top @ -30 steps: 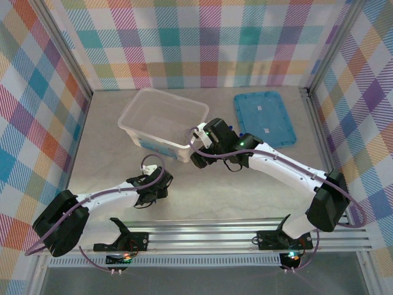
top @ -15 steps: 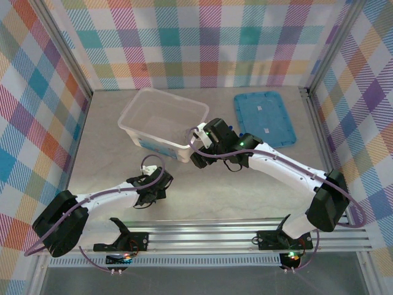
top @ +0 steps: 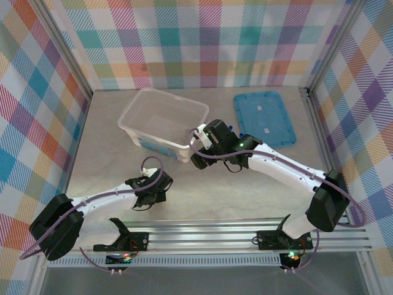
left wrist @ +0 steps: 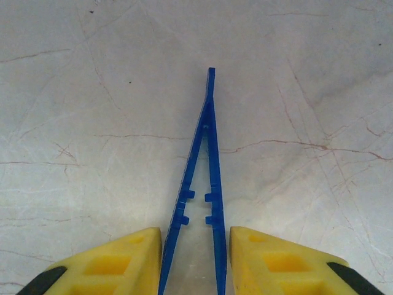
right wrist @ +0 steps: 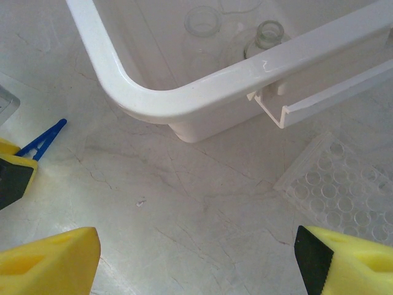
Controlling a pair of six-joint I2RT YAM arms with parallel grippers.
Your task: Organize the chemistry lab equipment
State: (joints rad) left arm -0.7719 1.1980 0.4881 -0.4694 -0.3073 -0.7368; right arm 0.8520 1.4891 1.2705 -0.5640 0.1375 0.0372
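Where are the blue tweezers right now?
In the left wrist view, the blue tweezers lie on the table between the left gripper's fingers, on the near side of the clear box.

Tweezers [left wrist: 206, 178] dark blue; left gripper [left wrist: 195, 231] yellow; box [right wrist: 184, 92] translucent white; lid [top: 264, 118] blue; walls [top: 202, 43] multicolour plaid.

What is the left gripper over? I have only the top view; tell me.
Observer: Blue tweezers, flat on the table, tips pointing away. The left gripper has one finger on each side of them, with a small gap showing on one side.
Operator: Report what the box holds.
Observer: A clear flask and a small clear cup are inside the box.
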